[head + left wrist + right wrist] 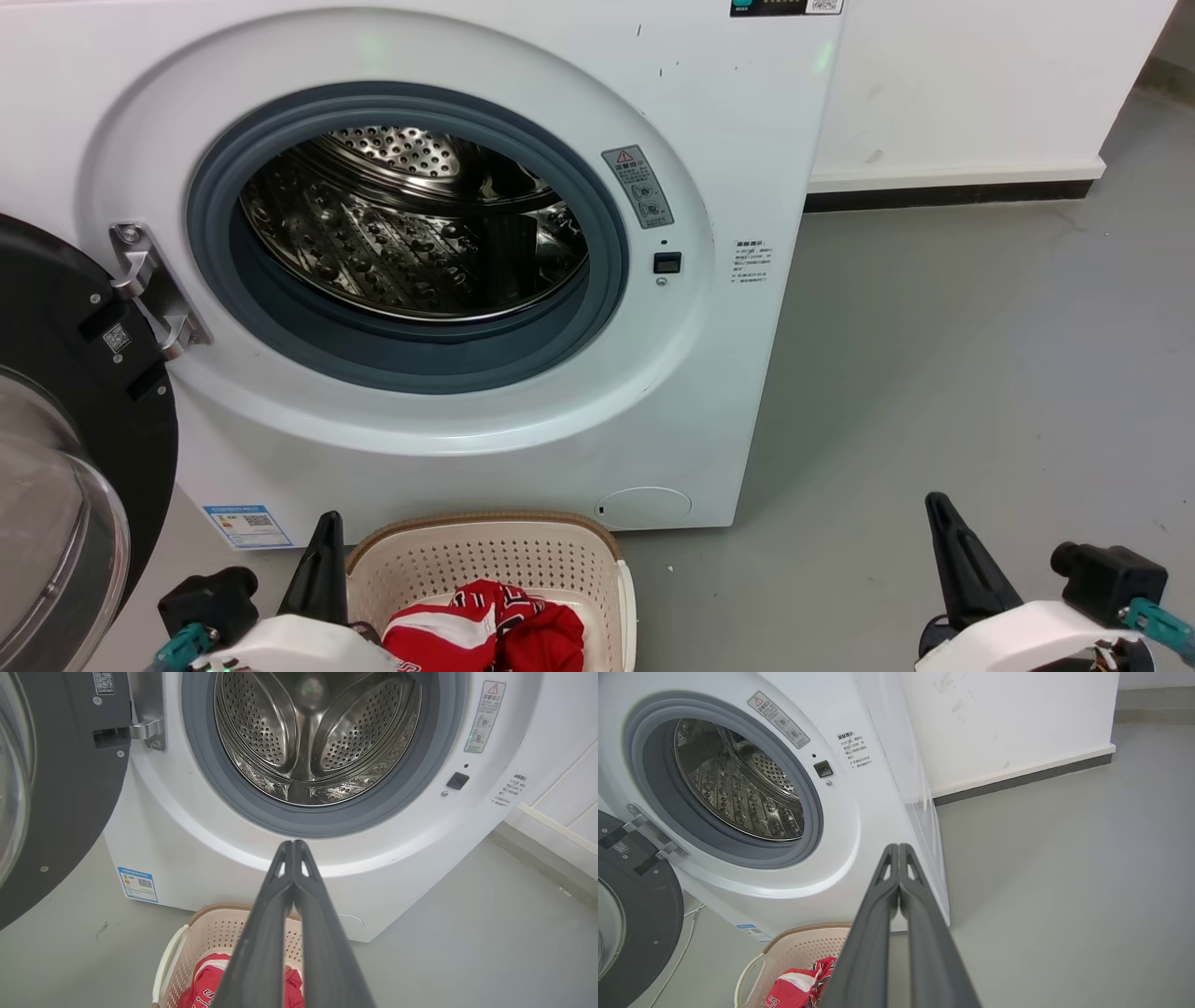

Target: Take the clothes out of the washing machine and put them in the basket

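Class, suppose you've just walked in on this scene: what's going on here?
A two-armed robot faces a washing machine whose door is swung open. The steel drum looks empty as far as can be seen. The red clothes lie in the basket on the floor before the machine. The left gripper and right gripper are shut and hold nothing, so the unloading looks done.

White front-loading washing machine (523, 448) is showing a glossy painted panel. Perforated steel drum (401, 243) is gleaming mirror-bright. Grey porthole gasket (411, 359) is looking matt, rubbery. Cream perforated oval basket (485, 560) is reading as smooth plastic. Red jersey bundle (551, 644) is lying as soft cloth. Grey floor (934, 373) is looking matt.
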Controlling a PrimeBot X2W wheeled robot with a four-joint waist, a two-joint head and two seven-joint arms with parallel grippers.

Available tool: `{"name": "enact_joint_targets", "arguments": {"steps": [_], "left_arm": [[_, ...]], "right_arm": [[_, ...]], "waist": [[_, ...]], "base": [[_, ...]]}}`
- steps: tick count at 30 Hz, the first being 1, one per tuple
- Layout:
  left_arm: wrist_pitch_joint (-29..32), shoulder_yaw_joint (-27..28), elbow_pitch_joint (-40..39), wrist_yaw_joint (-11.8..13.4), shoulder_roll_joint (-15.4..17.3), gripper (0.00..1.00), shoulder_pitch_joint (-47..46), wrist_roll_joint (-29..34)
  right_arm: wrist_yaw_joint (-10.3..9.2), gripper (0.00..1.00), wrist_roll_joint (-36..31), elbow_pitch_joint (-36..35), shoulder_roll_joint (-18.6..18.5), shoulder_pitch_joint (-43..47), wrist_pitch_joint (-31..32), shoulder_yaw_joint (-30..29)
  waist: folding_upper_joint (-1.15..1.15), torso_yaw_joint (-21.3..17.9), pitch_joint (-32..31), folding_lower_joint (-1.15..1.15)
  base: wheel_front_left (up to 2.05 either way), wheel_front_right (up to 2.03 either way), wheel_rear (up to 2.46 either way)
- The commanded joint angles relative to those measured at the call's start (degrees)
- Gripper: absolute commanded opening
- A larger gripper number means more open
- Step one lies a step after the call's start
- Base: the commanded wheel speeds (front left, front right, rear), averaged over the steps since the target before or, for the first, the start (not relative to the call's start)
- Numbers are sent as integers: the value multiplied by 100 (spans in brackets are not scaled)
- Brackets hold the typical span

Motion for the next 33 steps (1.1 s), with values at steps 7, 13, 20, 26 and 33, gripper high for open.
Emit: {"name": "enact_joint_targets", "arguments": {"steps": [7,13,20,26,33], "left_arm": [[149,73,-29,-61,-5,0,-268,-857],[248,112,6,-94,-23,0,-327,-1412],[360,157,51,-129,-42,0,-397,-2015],[452,194,88,-161,-57,0,-443,-2499],[551,232,129,-191,-70,0,-511,-3023]], "right_arm": [[-1,0,920,22,-75,-302,70,-46],[-1,0,1506,86,-96,-368,128,-73],[-1,0,2141,152,-114,-442,193,-109],[-1,0,2642,204,-126,-512,249,-144],[-1,0,3187,267,-134,-565,317,-186]], "waist": [[0,5,13,0],[0,9,23,0],[0,13,34,0],[0,17,44,0],[0,22,56,0]], "base": [[0,0,0],[0,0,0],[0,0,0],[0,0,0],[0,0,0]]}}
